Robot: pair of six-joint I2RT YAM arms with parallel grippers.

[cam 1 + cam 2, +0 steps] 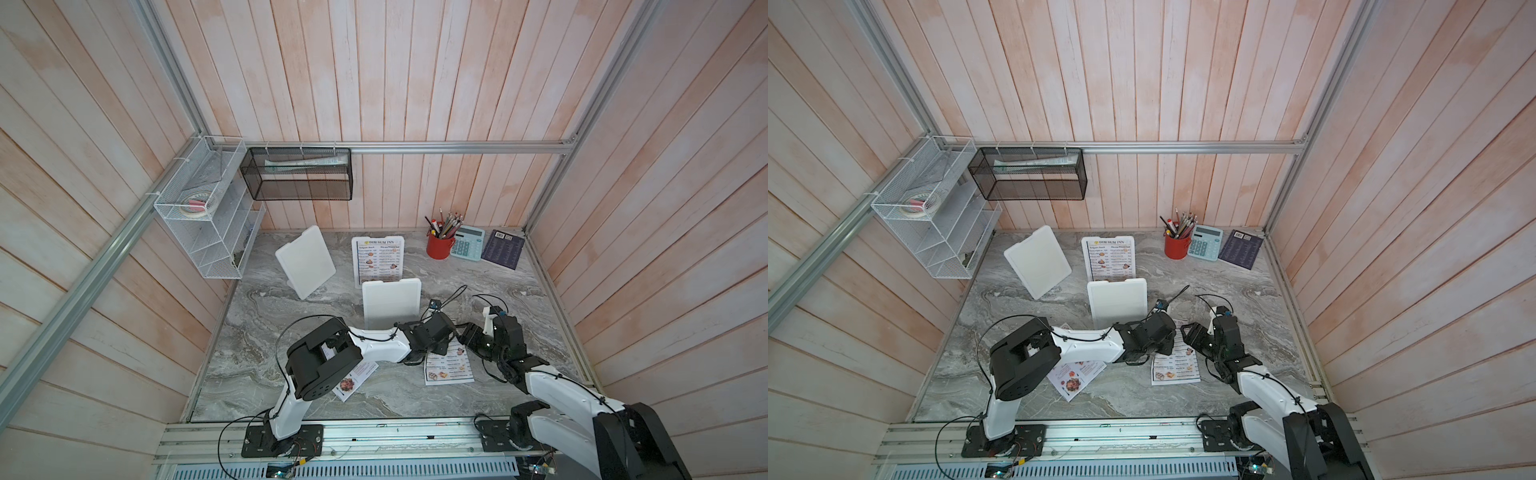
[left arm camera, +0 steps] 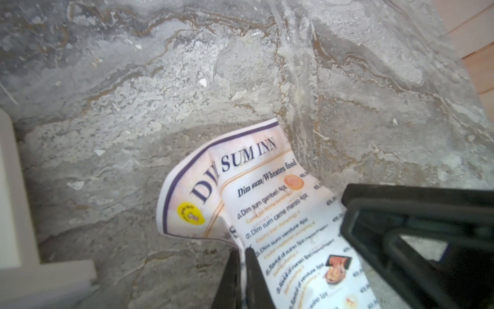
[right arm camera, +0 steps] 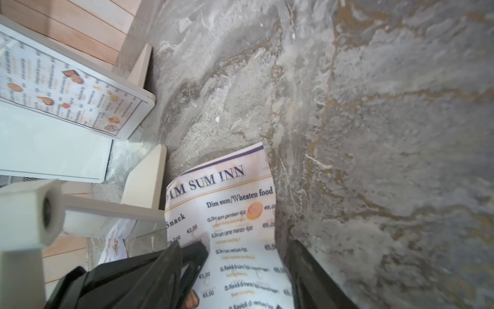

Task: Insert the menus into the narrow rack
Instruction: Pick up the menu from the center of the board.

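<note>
At the front right of the marble desk [image 1: 291, 324], a DIM SUM INN menu [image 1: 451, 370] lies print side up beneath the tips of both arms. The left jaws are pressed together on a raised fold of this sheet, the paper nipped between their fingers [image 2: 232, 275], and the heading end buckles up off the desk. The right jaws stand spread above the same sheet, with one finger [image 3: 302, 262] down beside its side edge; they hold nothing. The sheet's long axis runs from the robot toward the back wall, slightly skewed, with the heading at the far end and the food photos nearest the robot. A framed DIM SUM INN menu [image 1: 377, 259] stands upright in a white holder [image 1: 356, 266] at the back centre, facing the robot. The Special Menu [image 1: 1077, 374] lies flat and diagonal, partly under the left arm
</note>
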